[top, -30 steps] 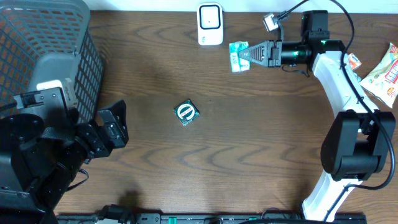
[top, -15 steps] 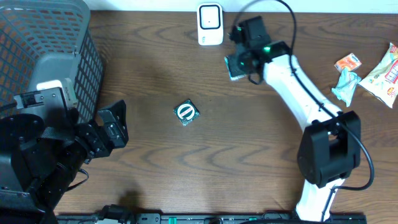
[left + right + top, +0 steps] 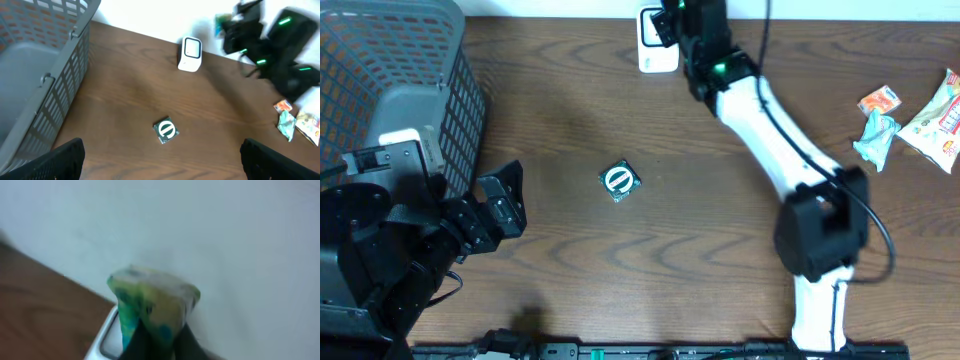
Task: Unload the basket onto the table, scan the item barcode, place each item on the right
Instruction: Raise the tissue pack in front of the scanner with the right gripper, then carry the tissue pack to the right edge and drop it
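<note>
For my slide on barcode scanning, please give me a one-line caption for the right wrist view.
The right hand holds a green and yellow packet close to the white scanner.

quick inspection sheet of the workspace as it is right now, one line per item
surface: dark brown wooden table, no spills seen
job's things: white barcode scanner at the far edge; green and yellow crinkled packet held up close to it
clutter: green square packet with a white ring logo mid-table; grey mesh basket by the left arm; loose snack packets at the right edge
grippers: right tool shut on the crinkled packet; left tool open, holding nothing
cables: thin black cable looping by the right arm's base
surroundings: white wall behind the table
</note>
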Robot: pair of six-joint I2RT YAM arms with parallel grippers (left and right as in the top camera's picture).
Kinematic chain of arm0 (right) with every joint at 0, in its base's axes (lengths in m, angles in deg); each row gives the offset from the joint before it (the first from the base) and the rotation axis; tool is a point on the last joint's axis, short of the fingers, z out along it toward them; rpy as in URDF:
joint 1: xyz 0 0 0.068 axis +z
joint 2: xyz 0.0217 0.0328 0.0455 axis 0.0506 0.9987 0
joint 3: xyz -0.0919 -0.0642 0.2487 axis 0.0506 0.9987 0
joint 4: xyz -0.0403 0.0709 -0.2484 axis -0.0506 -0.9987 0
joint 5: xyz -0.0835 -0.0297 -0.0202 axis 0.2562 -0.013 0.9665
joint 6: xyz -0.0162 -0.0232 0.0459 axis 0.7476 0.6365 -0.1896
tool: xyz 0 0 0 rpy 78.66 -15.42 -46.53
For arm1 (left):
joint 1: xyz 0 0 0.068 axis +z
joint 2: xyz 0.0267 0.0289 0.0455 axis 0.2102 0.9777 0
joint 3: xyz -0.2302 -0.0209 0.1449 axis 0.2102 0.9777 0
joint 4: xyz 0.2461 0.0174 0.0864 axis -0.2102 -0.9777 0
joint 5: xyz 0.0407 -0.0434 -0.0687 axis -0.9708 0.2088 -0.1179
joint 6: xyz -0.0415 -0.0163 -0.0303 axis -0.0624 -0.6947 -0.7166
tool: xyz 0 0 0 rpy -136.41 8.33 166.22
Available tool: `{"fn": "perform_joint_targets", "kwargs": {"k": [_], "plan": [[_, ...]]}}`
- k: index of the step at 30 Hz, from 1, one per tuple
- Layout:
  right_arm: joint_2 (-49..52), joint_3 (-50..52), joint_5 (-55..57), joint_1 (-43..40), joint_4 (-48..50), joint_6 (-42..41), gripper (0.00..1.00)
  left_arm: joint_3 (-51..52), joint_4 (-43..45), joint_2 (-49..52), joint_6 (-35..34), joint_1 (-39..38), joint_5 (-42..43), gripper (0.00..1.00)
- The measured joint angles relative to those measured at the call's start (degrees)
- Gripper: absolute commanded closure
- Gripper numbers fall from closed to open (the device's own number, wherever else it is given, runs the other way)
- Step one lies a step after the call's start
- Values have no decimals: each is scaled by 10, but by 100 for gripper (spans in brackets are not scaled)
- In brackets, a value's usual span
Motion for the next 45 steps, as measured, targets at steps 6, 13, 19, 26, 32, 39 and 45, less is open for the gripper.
{"fn": "perform_joint_targets", "kwargs": {"k": [6,13,19,26,32,39,45], "plan": [[108,3,10,0,88,127,99,0,0,0,0,0,0,2],[145,6,28,2,97,185,99,0,0,0,0,0,0,2],[145,6,36,2,111,182,99,0,0,0,0,0,0,2],[144,-27,94,-2,80,98,99,0,0,0,0,0,0,2],[109,-36,120,-42,-66,-18,99,0,0,0,0,0,0,2],[44,-42,132,-177,-279,-148,98,0,0,0,0,0,0,2],[37,-46,140,-302,-417,-179,99,0,0,0,0,0,0,2]]}}
